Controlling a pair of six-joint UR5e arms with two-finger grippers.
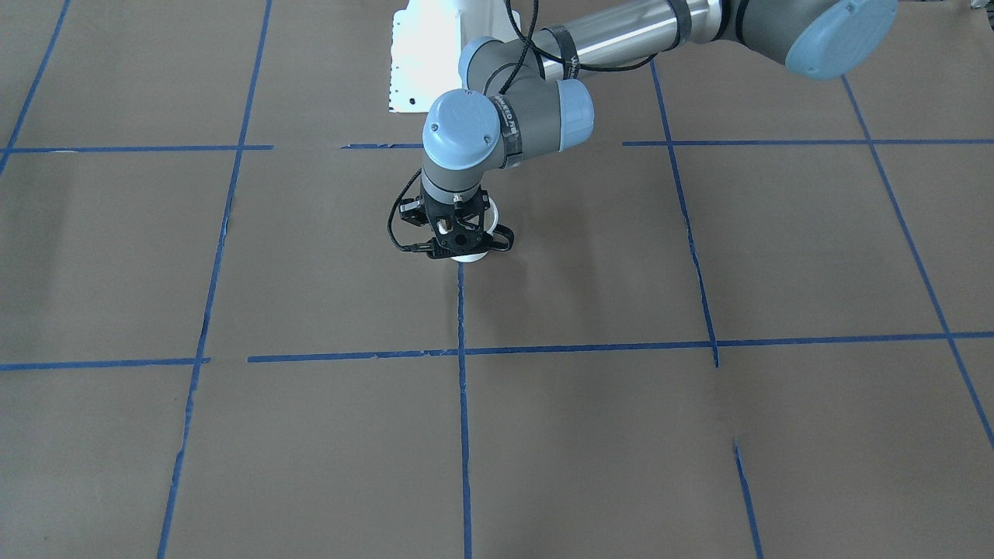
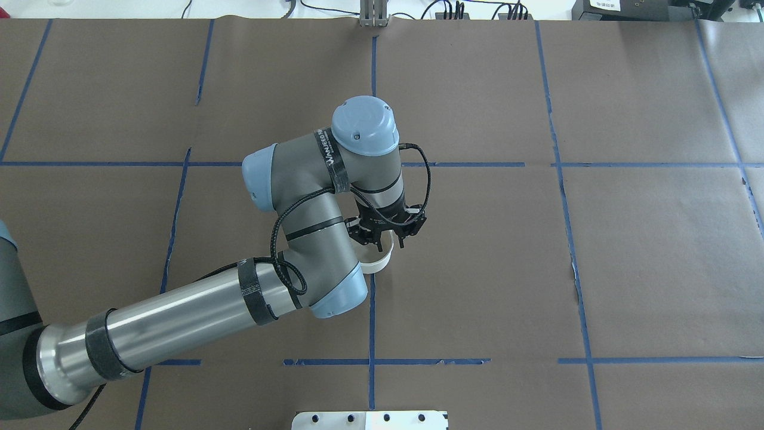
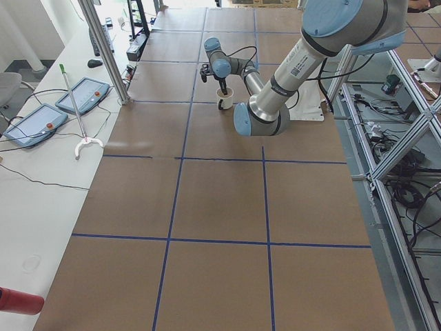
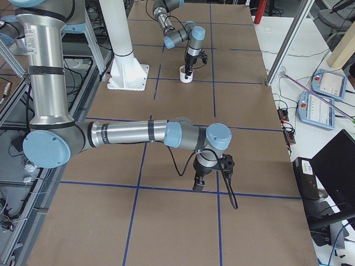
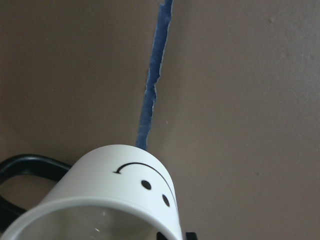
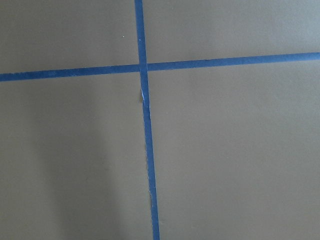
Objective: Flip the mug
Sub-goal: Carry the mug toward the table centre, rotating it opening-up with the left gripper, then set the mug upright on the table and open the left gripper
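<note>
The white mug with a black smiley face (image 5: pixel 120 190) stands mouth up near the table's middle, by a blue tape line. It also shows in the overhead view (image 2: pixel 380 261), the front view (image 1: pixel 469 258) and both side views (image 3: pixel 224 102) (image 4: pixel 184 75). My left gripper (image 2: pixel 382 242) (image 1: pixel 462 244) points straight down onto its rim, one finger inside and one outside, opening around the wall. A black loop, seemingly the handle (image 5: pixel 30 167), sticks out at the wrist view's left. My right gripper (image 4: pixel 198 185) hangs well above bare table; it is wide open.
Brown paper with a blue tape grid (image 1: pixel 462 353) covers the table. The white robot base plate (image 2: pixel 370 420) sits at the near edge. Control pendants (image 3: pixel 83 95) and a metal post (image 3: pixel 103 52) stand along the far side.
</note>
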